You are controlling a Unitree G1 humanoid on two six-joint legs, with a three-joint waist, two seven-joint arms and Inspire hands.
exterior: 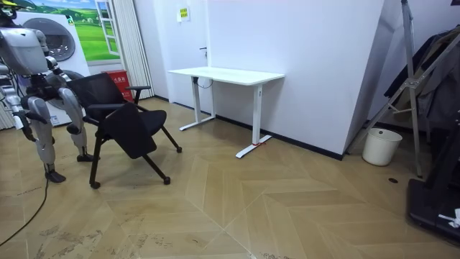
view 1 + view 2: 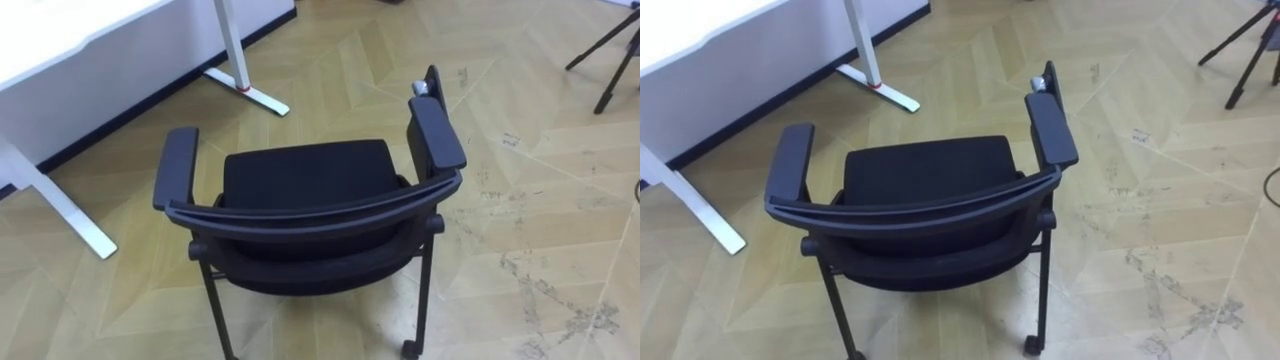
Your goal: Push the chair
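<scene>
A black chair with a mesh back, two padded armrests and small castors stands right in front of me on the wood floor. Its curved backrest is the part nearest me and its seat faces away, toward the white desk. In the room view I stand upright behind the chair at the room view's left. My right hand hangs low beside my body, clear of the chair and too small to read. Nothing touches the backrest or armrests.
The desk's white legs and feet stand on the floor ahead left of the chair. Dark tripod legs stand at the far right. In the room view a white bucket and a rack of clothes are by the wall.
</scene>
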